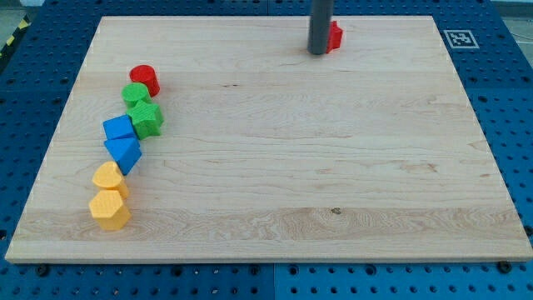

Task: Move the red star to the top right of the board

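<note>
The red star lies near the top edge of the wooden board, right of the middle. Most of it is hidden behind my rod. My tip rests on the board just left of the star, touching or almost touching it.
A column of blocks runs down the view's left: a red cylinder, two green blocks, a blue block, a blue triangular block and two yellow blocks. A marker tag sits at the board's top right corner.
</note>
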